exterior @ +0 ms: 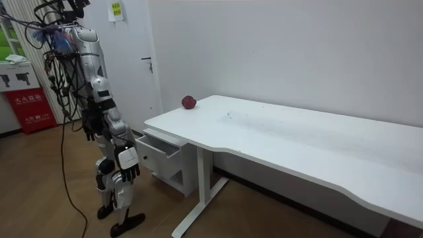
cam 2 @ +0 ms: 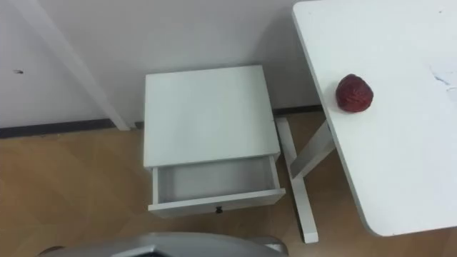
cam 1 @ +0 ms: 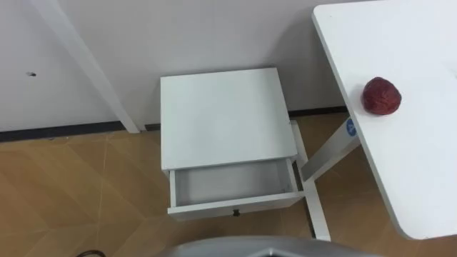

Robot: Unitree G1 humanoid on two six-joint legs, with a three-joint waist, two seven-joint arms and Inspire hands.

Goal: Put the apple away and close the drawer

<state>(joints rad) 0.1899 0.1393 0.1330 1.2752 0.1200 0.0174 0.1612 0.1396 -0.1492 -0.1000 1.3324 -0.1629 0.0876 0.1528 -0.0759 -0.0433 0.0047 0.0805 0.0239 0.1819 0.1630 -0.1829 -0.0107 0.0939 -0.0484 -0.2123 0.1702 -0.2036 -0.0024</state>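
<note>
We see the dark red round apple [cam 1: 381,96] lying on the white flat-topped desk [cam 1: 421,164], near the desk's edge on the side of the cabinet, with neither hand touching it. Below and to the left of the desk, against the pale wall, stands the small white square bedside cabinet [cam 1: 225,118], just beside the desk's white metal leg [cam 1: 314,193]. Its single white drawer [cam 1: 232,187] is pulled out towards the robot and we see nothing lying inside; a small dark knob [cam 1: 235,212] sits at the middle of the drawer's front. In the room view the robot stands upright on the brown wooden floor [cam 1: 78,185] in front of the cabinet, with the desk to its right. Its left hand [exterior: 90,124] and right hand [exterior: 127,169] hang low at its sides, fingers loose and relaxed, holding nothing, both well apart from the apple and the drawer
</note>
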